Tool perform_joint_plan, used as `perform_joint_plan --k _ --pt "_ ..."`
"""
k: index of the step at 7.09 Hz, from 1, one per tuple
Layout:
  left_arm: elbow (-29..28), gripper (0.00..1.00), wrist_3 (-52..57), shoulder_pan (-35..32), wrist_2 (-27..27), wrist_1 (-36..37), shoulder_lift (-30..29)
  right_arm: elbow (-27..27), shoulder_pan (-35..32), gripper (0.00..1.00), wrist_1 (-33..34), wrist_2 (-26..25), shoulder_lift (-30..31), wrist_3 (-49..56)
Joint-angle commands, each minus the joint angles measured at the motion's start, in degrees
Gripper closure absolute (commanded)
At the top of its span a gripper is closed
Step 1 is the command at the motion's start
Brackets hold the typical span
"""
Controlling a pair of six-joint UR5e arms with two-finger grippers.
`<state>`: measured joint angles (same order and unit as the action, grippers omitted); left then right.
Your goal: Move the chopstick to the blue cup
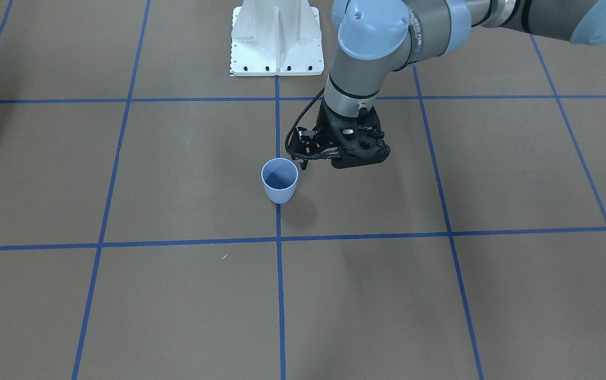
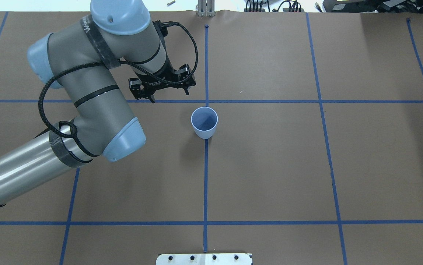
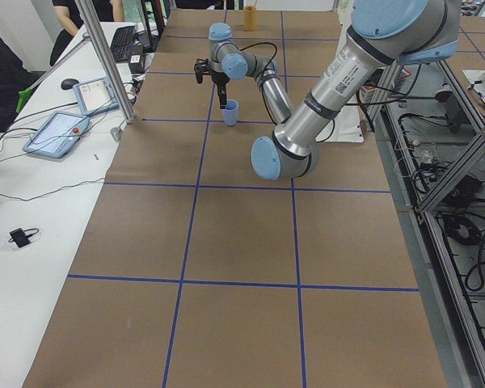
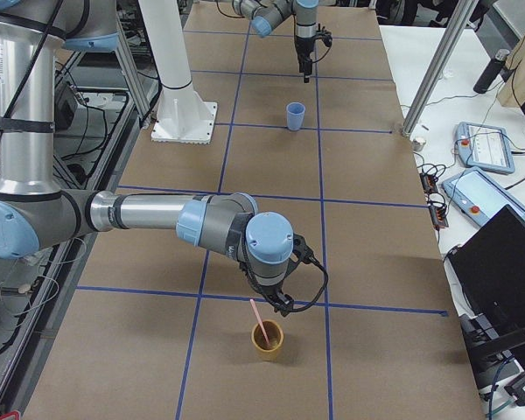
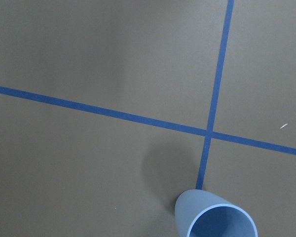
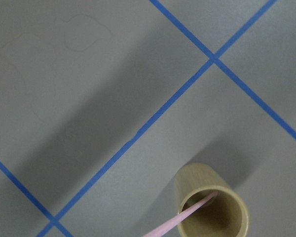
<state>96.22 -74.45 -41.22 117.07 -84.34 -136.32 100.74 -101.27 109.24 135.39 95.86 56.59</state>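
Left fingers [image 2: 151,98] spread open in the overhead view, near the upright blue cup [image 2: 204,122]. From the right side, the chopstick [image 4: 261,324] leans in a tan cup [image 4: 267,341] below my right fingers [image 4: 283,304]; they are open.

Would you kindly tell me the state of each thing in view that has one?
Blue cup: upright, empty.
Chopstick: leaning in the tan cup, top sticking out.
Tan cup: upright, holding the chopstick.
Left claw: open, empty, raised near the blue cup.
Right claw: over the tan cup; open.
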Motion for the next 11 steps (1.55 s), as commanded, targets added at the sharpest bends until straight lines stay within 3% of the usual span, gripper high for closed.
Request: perform_joint_plan --k 1,3,5,11 --pt "0.54 0.02 0.1 0.0 0.0 -0.04 0.18 0.24 -0.24 0.0 2.64 -0.21 -0.24 -30.66" --pt "0.72 0.02 0.1 -0.09 0.0 -0.04 0.0 -0.71 -0.16 0.0 2.46 0.4 -0.06 -50.98" --pt "0.72 0.02 1.84 -0.44 0.0 -0.04 0.09 -2.82 -0.16 0.0 2.47 0.49 0.03 -60.68" --pt "0.72 0.02 2.21 -0.88 -0.35 -0.04 0.61 -10.9 2.04 0.02 0.98 6.02 -3.23 -66.77"
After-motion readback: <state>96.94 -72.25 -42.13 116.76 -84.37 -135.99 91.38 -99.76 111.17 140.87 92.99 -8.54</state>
